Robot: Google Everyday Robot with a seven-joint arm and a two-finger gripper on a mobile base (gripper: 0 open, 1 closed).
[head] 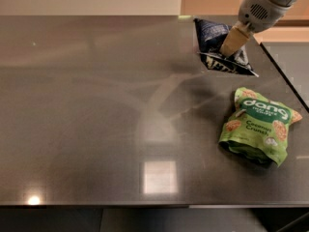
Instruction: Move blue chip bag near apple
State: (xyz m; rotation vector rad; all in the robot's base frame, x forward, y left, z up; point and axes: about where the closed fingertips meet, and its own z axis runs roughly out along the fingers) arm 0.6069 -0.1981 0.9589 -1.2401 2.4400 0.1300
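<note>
Navy foil blue chip bag (210, 36) is pinched tight in the gripper (230, 46), tilted up off the surface (96, 105), probably for carrying. No apple visible yet.

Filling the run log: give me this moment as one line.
gripper: far right, clamped on blue chip bag | apple: not in view | green pouch: lying apart, nearer camera
</note>
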